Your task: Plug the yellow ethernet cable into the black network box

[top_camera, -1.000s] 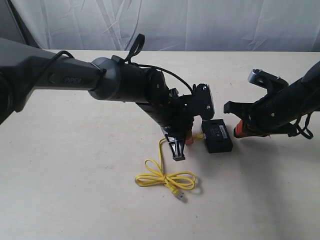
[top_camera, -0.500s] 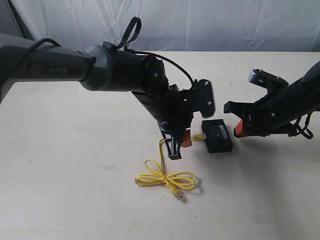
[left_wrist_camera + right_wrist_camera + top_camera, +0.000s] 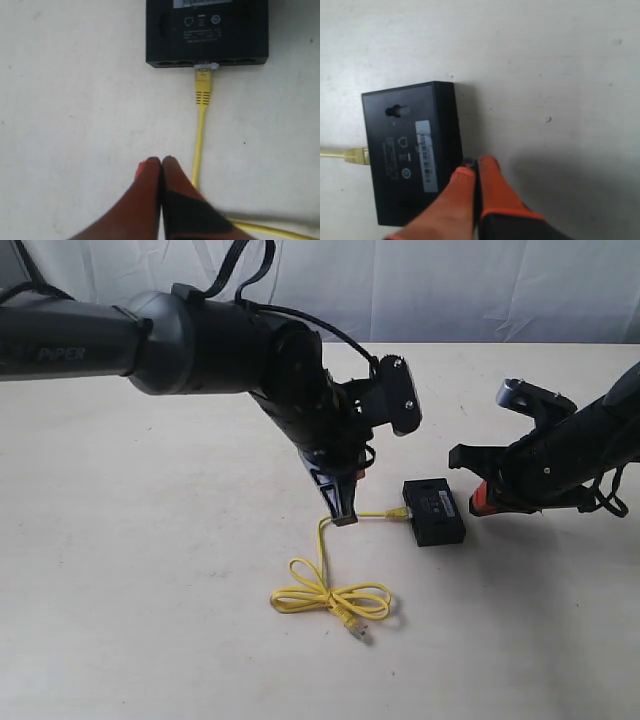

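Table [image 3: 150, 640]: plugged cable [image 3: 201, 115] beside left jaws, box [image 3: 395, 165] at right jaws; both pressed together

Matt plastic: black network box [image 3: 230, 45]; smooth: yellow ethernet cable [image 3: 200, 130]; matt table [image 3: 75, 100].

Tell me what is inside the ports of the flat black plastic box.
One port of the black plastic box holds the clear plug of the thin yellow cable. The plug's tip is hidden within the box; the other ports are too dark to see into.
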Robot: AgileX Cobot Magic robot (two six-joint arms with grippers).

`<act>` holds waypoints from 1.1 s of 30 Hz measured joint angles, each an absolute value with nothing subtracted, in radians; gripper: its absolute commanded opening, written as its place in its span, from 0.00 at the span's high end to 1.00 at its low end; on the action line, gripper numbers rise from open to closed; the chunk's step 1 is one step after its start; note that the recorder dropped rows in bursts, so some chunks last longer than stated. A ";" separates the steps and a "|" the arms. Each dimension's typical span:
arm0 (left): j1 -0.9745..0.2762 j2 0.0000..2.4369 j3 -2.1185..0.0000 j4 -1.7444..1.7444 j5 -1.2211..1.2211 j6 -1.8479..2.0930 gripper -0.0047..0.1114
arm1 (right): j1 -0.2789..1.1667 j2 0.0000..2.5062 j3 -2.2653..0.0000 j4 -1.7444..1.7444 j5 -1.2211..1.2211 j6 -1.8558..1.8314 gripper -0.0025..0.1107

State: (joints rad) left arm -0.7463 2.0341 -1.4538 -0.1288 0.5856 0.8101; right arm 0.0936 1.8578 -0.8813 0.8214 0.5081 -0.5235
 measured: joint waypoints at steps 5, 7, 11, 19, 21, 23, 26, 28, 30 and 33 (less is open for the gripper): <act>-0.746 2.011 -1.454 -0.041 0.603 0.675 0.96 | 0.094 1.849 -0.881 0.821 0.508 -0.523 0.98; -0.746 2.004 -1.454 0.000 0.632 0.617 0.96 | 0.094 1.834 -0.881 0.817 0.510 -0.521 0.98; -0.734 1.987 -1.454 0.025 0.674 0.510 0.96 | 0.094 1.794 -0.881 0.786 0.540 -0.521 0.98; -0.629 1.937 -1.454 -0.031 0.765 0.354 0.96 | 0.094 1.707 -0.870 0.694 0.633 -0.521 0.98; -0.600 1.920 -1.454 -0.054 0.816 0.342 0.96 | 0.094 1.685 -0.856 0.686 0.639 -0.521 0.98; -0.575 1.904 -1.454 -0.063 0.862 0.323 0.96 | 0.094 1.659 -0.836 0.681 0.644 -0.521 0.98; -0.537 1.868 -1.452 -0.070 0.919 0.281 0.96 | 0.094 1.619 -0.809 0.681 0.646 -0.519 0.98; -0.512 1.832 -1.438 -0.071 0.933 0.252 0.96 | 0.094 1.590 -0.795 0.678 0.648 -0.519 0.98; -0.489 1.795 -1.419 -0.072 0.935 0.221 0.96 | 0.094 1.558 -0.788 0.676 0.653 -0.517 0.98; -0.465 1.741 -1.390 -0.072 0.935 0.195 0.96 | 0.094 1.515 -0.789 0.673 0.653 -0.517 0.98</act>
State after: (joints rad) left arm -0.4650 1.7412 -1.3904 -0.0723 0.9348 0.1952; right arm 0.0936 1.5149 -0.7886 0.6728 0.6529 -0.5172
